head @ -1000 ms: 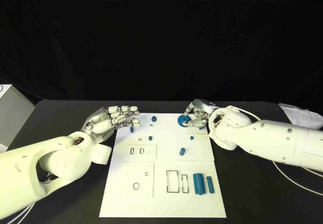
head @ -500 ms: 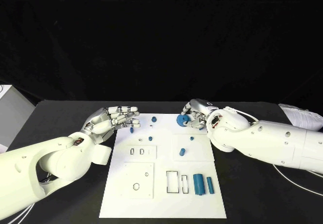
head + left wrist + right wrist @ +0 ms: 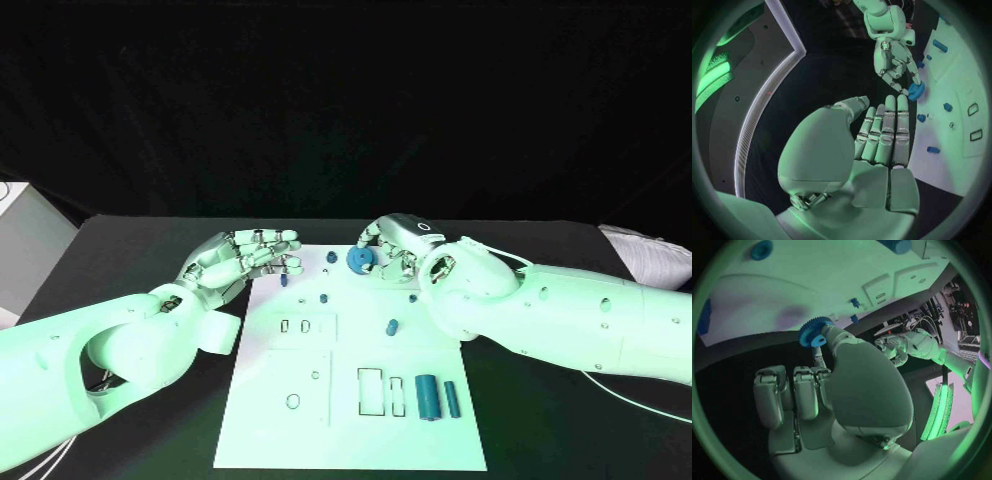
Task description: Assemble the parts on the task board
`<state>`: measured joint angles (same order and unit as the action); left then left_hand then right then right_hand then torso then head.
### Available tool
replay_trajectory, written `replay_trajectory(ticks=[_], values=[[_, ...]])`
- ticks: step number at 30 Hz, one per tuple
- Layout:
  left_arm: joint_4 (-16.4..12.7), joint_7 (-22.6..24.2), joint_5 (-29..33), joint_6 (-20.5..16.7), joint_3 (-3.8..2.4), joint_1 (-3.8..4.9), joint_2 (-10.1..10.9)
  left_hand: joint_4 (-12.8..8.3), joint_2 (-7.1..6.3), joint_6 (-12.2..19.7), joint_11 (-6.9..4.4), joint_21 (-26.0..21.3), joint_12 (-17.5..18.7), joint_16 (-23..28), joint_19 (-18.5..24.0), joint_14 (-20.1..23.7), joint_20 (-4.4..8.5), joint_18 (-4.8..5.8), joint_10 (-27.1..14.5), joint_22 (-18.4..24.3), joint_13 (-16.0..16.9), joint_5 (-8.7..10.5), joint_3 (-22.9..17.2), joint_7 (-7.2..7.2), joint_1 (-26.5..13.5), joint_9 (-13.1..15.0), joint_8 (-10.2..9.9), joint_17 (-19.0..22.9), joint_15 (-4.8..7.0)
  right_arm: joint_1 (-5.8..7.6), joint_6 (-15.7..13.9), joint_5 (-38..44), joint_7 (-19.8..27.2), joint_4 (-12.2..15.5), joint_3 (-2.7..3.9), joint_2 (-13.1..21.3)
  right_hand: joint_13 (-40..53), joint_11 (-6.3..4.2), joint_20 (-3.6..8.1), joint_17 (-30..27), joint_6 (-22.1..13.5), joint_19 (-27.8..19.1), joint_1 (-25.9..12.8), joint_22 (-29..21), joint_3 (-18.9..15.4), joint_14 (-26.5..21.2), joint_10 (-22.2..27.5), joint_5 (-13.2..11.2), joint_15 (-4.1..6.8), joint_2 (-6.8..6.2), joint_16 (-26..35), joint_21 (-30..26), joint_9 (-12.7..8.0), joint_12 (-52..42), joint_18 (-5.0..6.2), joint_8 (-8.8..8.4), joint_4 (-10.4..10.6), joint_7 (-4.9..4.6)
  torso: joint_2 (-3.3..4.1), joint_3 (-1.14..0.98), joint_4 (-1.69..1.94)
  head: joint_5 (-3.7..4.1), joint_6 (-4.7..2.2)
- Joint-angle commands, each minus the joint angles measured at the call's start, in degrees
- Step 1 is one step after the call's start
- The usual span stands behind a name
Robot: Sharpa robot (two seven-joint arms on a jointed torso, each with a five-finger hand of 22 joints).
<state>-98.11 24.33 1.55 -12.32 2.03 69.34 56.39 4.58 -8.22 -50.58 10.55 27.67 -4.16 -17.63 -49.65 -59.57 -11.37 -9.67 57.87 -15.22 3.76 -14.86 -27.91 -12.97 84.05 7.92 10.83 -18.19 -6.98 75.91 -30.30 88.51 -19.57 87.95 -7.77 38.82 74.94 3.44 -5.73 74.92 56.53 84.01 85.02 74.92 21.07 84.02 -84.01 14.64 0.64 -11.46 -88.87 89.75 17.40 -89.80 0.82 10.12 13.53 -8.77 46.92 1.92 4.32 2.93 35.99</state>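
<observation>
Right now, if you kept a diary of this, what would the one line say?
right hand: pinches blue gear above task board far edge | left hand: holds nothing, fingers apart, at board's left corner

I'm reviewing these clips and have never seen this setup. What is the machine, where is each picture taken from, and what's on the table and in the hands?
It is a robot with two white arms ending in silver hands. One picture looks down from its head; the two round ones come from cameras at its wrists. On the black table lies a white task board with cut-out slots and small blue parts, such as a cylinder. The right hand pinches a blue gear over the board's far end; its wrist view shows the gear's teeth. The left hand holds nothing, fingers apart, at the board's far left corner.
</observation>
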Motion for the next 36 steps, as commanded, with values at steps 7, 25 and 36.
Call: replay_trajectory(ticks=[7, 25, 36], values=[[-0.3, 0.3, -0.2, 1.0, -0.05, 0.06, -0.2, -0.3, -0.1, -0.3, -0.1, 0.2, 0.3, -0.2, 0.4, 0.3, -0.02, 0.23, 0.4, -0.1, 0.0, 0.19, -0.1, -0.92, -0.5, -0.1, -0.3, -0.1, 0.11, -0.14, -1.5, 5.1, 0.5, -1.4, -0.05, -4.8, 15.1, -0.32, 0.5, 12.7, 1.9, 6.0, -1.0, 15.1, 0.6, 5.4, -6.0, -0.5, 0.29, -0.2, -0.3, 0.3, 0.4, -0.2, -0.82, 1.43, 0.1, 1.0, 0.1, 0.1, 0.15, -0.28, -0.09], [-0.3, 0.3, -0.2, 1.0, -0.05, 0.07, -0.5, -0.4, -0.04, -0.3, -0.11, 0.5, 0.3, -0.2, 0.7, 0.4, -0.02, 0.23, 0.4, -0.3, 0.0, 0.19, -0.2, -0.92, -0.6, -0.1, -0.3, -0.2, 0.11, -1.77, 0.2, 5.7, 0.3, -7.4, -0.43, -10.7, 15.1, -0.29, 0.5, 12.7, 1.7, 6.0, -1.3, 15.1, 0.8, 5.4, -6.0, -0.6, 0.27, -0.4, -0.3, 0.3, 0.3, -0.2, -0.82, 1.35, 0.1, 0.97, 0.35, 0.15, 0.34, -0.54, 0.5], [-0.2, 0.3, -0.2, 1.0, -0.05, 0.07, -0.5, -0.4, -0.04, -0.3, -0.11, 0.5, 0.3, -0.2, 0.7, 0.4, -0.02, 0.23, 0.4, -0.3, 0.0, 0.19, -0.2, -0.92, -0.6, -0.1, -0.3, -0.2, 0.11, -2.23, 1.6, 6.3, -0.8, -8.2, -0.6, -11.0, 15.1, -0.27, 0.49, 12.6, 1.6, 6.0, -1.6, 15.1, 0.9, 5.4, -6.0, -0.8, 0.25, -0.48, -0.3, 0.3, 0.3, -0.2, -0.82, 1.32, 0.2, 0.94, 0.24, 0.1, 0.3, -0.62, 0.85]])
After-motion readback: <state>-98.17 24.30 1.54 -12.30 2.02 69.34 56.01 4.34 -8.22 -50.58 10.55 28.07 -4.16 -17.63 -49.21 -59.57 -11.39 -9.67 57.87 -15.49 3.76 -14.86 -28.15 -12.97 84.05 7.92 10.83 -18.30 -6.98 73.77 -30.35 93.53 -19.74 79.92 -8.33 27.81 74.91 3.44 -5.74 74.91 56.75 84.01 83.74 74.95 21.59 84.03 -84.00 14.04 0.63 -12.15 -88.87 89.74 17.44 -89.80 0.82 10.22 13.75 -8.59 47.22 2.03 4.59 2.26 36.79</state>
